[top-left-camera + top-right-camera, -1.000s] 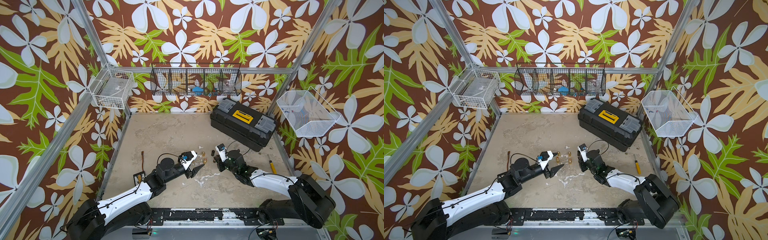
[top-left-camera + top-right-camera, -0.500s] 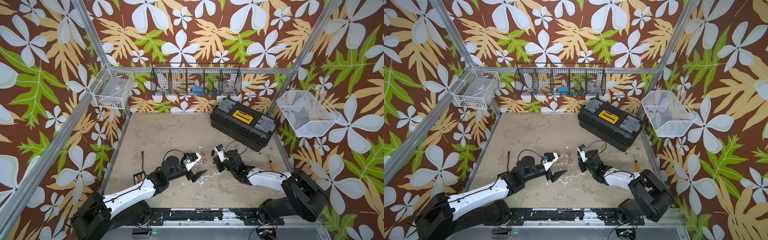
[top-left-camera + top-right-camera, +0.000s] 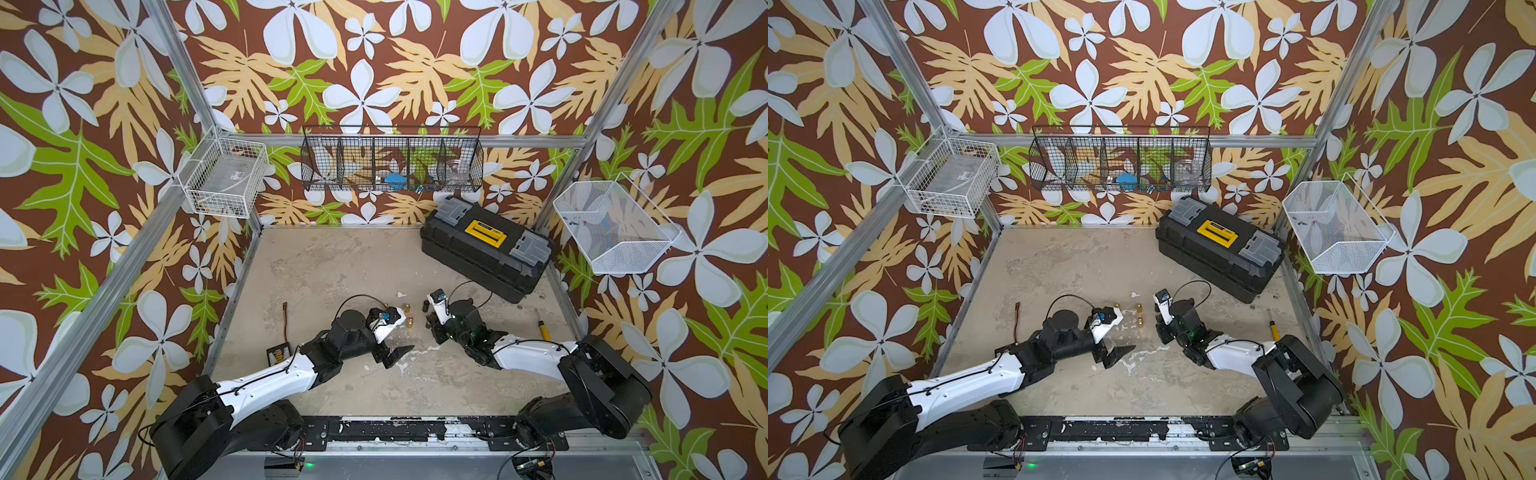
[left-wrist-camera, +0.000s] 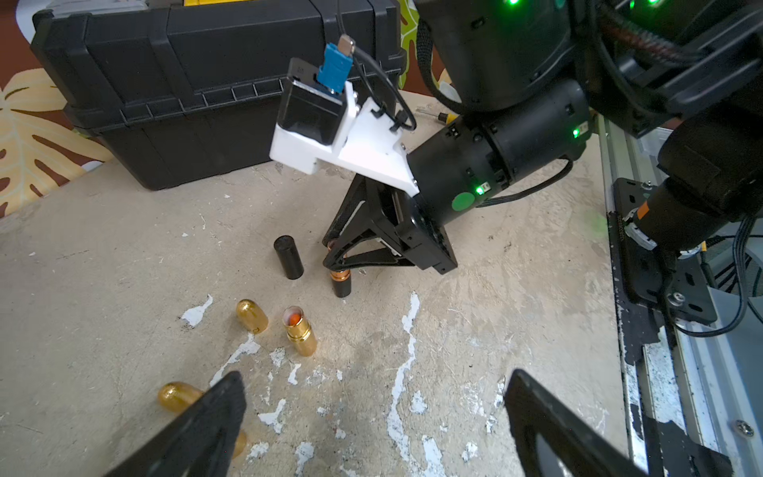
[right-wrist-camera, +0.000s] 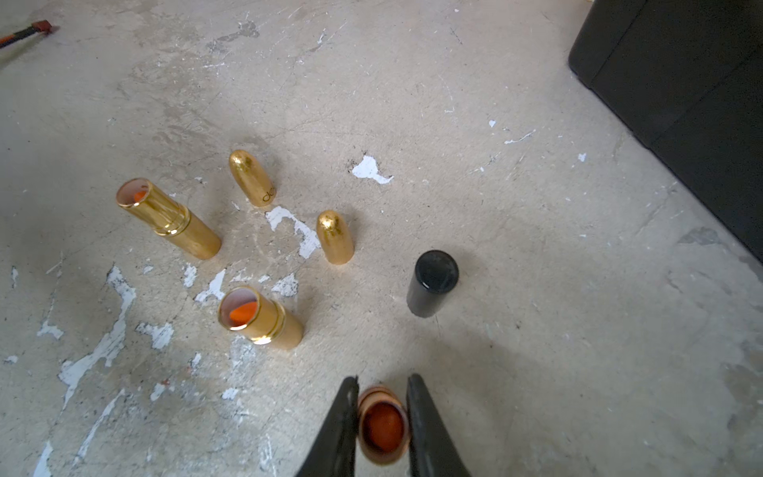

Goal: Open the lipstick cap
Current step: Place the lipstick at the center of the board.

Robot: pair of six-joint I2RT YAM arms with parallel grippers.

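Right gripper [image 5: 382, 382] pinches black lipstick tube with copper collar [image 5: 384, 429], upright on scuffed beige tabletop [image 5: 536, 351]. Left gripper [image 4: 373, 378] spread wide, empty. Just beyond, black cylindrical cap [image 5: 432, 283] stands, already off. Tube likely light, rigid, glossy-slippery, with soft pigment: hold barrel.

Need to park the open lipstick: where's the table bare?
Bare: the far table, bordered by back wall and toolbox; also the near strip along the front rail. Crowded: the middle, around gold lipsticks, gold caps and black cap.
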